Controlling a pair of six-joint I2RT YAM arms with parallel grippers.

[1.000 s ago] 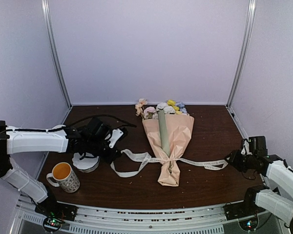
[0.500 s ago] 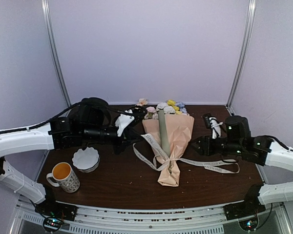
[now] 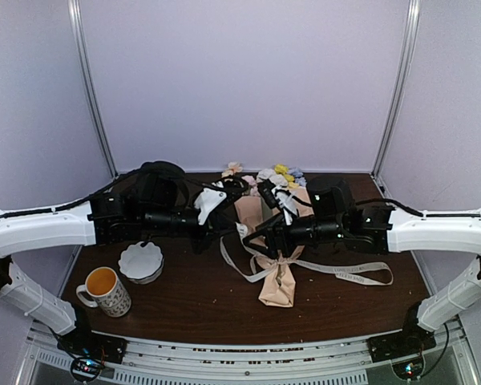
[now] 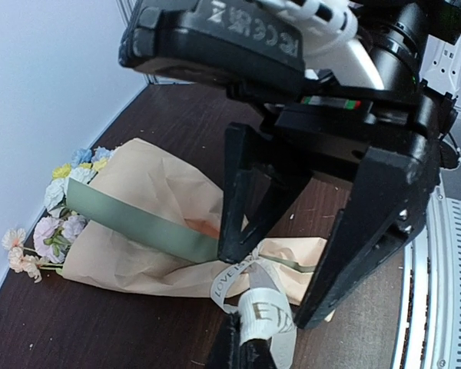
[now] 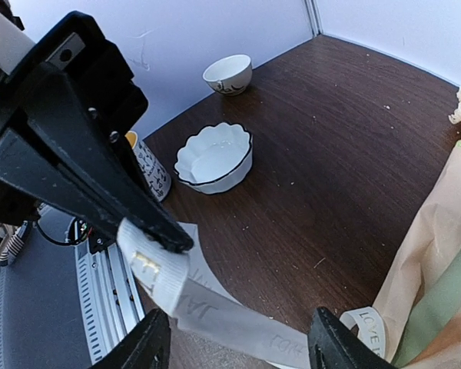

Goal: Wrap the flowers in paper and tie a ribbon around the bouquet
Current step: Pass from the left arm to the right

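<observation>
From above, we see the bouquet [image 3: 277,287] lying near the middle of the bench [image 3: 184,313], already rolled into a cone. The flowers [image 3: 274,173] point toward the back wall. The ribbon [image 3: 349,271] crosses the cone's narrow waist. One tail trails flat to the right, and the other rises to the left fingers [image 3: 224,223], which pinch it. The right fingers [image 3: 260,237] hang just over the waist. A white bowl [image 3: 141,261] and a mug [image 3: 106,290] sit well apart on the left.

From the left wrist, we see the left fingers [image 4: 238,352] clamped on the lettered end of the ribbon [image 4: 255,311], raised above the peach paper [image 4: 161,192]. We judge this holds the tail taut and easy to reach. The right fingers [image 4: 242,192] stand wide, straddling that strand.

From the right wrist, we see the right fingers [image 5: 150,342] spread wide, with the ribbon [image 5: 230,323] running between them untouched. The left fingers [image 5: 123,207] grip its end at upper left. We judge the next move to be a handover or a tightening pull, and if the right fingers close off-centre the strand could slip free.
</observation>
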